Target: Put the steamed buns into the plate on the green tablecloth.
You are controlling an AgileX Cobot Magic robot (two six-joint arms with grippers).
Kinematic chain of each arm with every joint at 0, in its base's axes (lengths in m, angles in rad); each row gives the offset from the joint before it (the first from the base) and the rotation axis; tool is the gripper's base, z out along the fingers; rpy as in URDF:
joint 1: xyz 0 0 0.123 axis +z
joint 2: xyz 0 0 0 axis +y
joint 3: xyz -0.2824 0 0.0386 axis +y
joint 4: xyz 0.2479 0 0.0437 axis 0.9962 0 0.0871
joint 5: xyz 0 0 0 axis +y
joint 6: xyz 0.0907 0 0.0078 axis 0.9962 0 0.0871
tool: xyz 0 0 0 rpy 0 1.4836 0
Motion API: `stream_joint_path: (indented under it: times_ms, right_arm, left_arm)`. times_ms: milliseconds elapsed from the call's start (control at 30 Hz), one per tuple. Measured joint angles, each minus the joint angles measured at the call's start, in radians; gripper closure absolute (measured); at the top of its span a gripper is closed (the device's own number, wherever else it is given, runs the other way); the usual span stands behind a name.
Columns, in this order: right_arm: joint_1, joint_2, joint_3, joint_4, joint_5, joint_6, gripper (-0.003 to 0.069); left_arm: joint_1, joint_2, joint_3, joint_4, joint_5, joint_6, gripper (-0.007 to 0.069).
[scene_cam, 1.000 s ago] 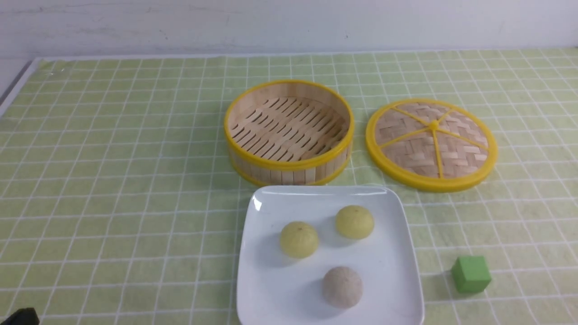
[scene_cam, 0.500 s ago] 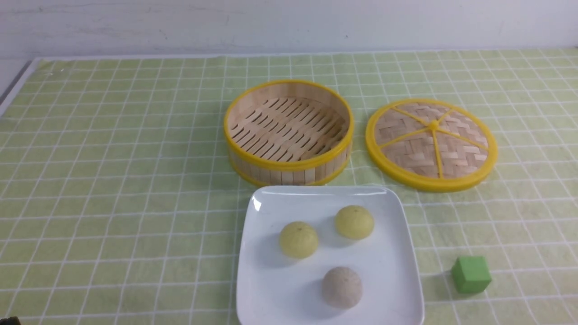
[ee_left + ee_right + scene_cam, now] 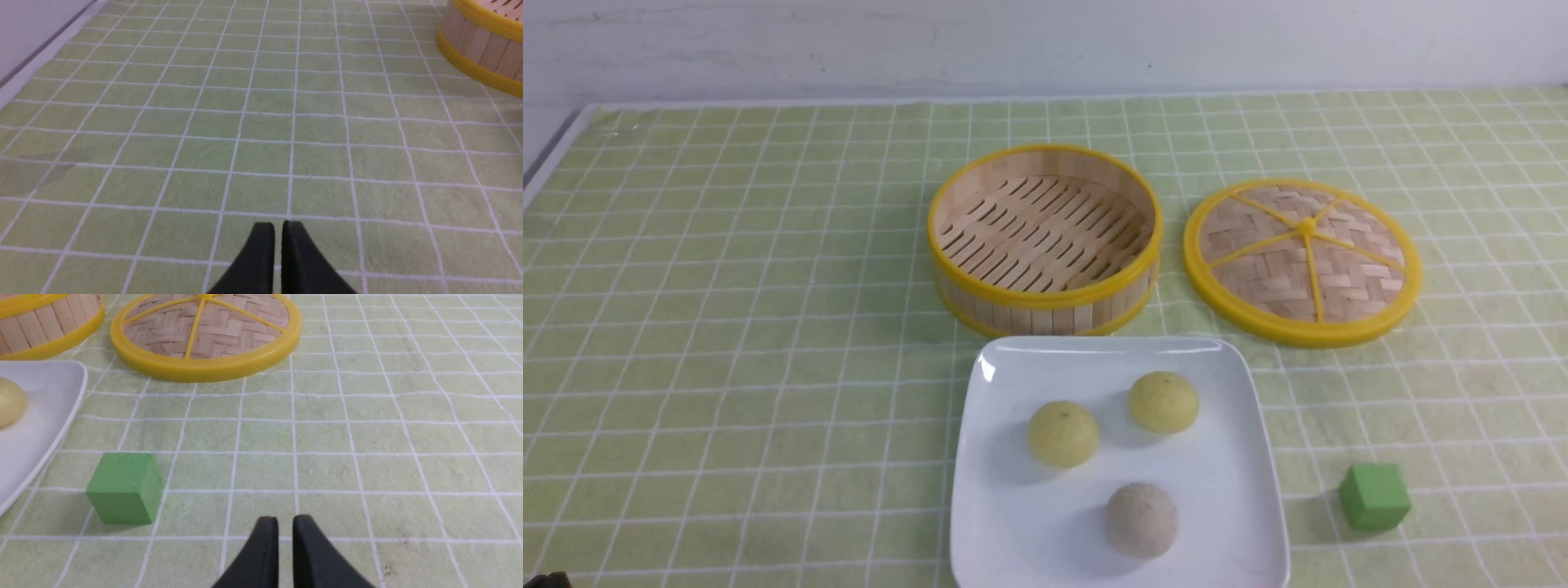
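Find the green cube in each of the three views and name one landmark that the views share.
Front view: the green cube sits low on the right, on the cloth beside the plate.
Left wrist view: not in it.
Right wrist view: the cube is low on the left, beside the plate's rim.
Shared landmark: the steamer basket.
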Motion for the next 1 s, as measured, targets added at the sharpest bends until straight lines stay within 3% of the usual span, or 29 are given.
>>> stream_joint_path:
  times_ms: [1000]
  right_arm:
    - [0.0, 0.0, 0.0, 0.0, 0.0, 0.0, 0.0543]
  left_arm:
    - [0.0, 0.0, 0.0, 0.045, 0.003, 0.0, 0.0542]
